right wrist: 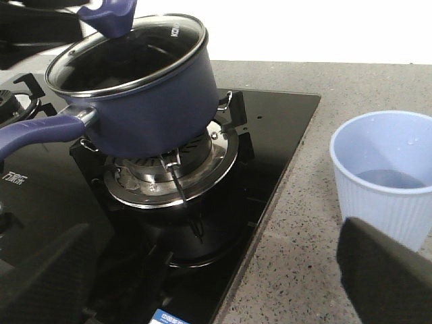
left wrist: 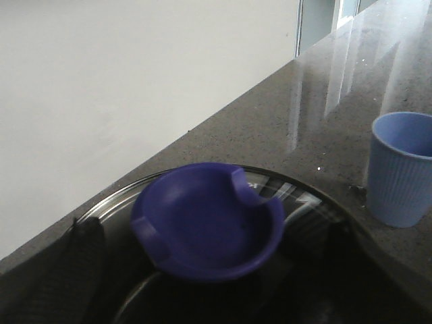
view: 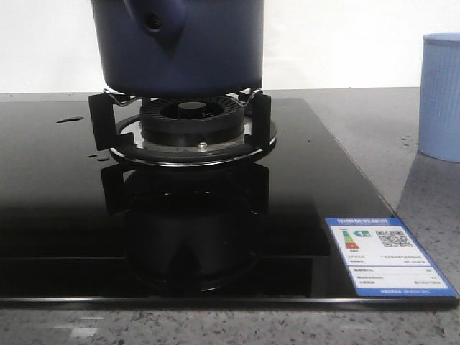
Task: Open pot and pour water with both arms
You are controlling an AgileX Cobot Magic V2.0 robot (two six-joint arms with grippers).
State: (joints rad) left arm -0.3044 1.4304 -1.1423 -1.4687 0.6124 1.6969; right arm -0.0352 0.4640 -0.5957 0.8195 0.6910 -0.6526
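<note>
- The pot (view: 178, 47) sits on the burner stand (view: 188, 129) of a black glass hob (view: 65, 215), dark navy with straight matte sides; in the front view only its lower body shows, with the handle stub and its round hole facing the camera.
- From my right wrist view the pot (right wrist: 152, 111) carries a glass lid (right wrist: 125, 57) with a metal rim, lying flat and closed on it. A blue knob (right wrist: 108, 15) stands on the lid; a long blue handle (right wrist: 37, 133) sticks out sideways.
- My left wrist looks down close onto the lid knob (left wrist: 206, 219), a navy dished cap with a notch in its edge, glass lid (left wrist: 297, 202) around it.
- Left fingers (left wrist: 77, 270): dark blurred shapes either side of the knob. I cannot tell whether they touch it, nor how wide they stand.
- Right fingers (right wrist: 388, 277): one dark pad near the pale blue ribbed cup (right wrist: 388, 179), another (right wrist: 40, 283) low over the hob. They stand wide apart with nothing between them.
- The cup (view: 440, 97) stands on the grey speckled desk (view: 359, 115), to the right of the hob, well apart from the pot. Some water lies in its bottom.
- A blue-and-white energy label (view: 387, 255) is stuck on the hob's near right corner.
- A few droplets (view: 70, 119) lie on the glass left of the burner.
</note>
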